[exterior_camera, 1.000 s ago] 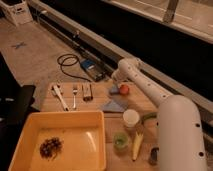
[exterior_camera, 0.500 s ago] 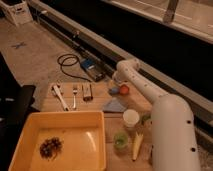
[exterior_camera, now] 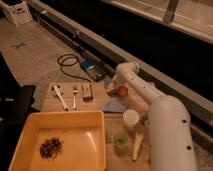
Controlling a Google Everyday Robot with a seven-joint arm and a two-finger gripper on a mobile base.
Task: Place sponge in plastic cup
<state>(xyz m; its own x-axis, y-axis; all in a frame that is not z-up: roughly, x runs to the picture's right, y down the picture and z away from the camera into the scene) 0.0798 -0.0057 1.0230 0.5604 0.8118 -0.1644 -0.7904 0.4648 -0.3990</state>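
Note:
The small translucent green plastic cup (exterior_camera: 120, 140) stands upright near the table's front edge, just right of the yellow bin. My gripper (exterior_camera: 114, 90) is at the end of the white arm (exterior_camera: 134, 79), low over the table's far side and just left of a red ball (exterior_camera: 122, 91). A small blue patch (exterior_camera: 107, 81) shows at the gripper's left; it may be the sponge, mostly hidden. The gripper is well beyond the cup.
A blue-grey cloth (exterior_camera: 114, 105) lies below the gripper. A white-topped container (exterior_camera: 131, 118) stands behind the cup and a yellow object (exterior_camera: 137, 145) lies to its right. A yellow bin (exterior_camera: 60, 140) fills the front left. Utensils (exterior_camera: 74, 95) lie on the left. The arm's big segment (exterior_camera: 170, 135) covers the right.
The arm's large near segment has shifted a little and covers more of the table's right side. The gripper stays by the red ball.

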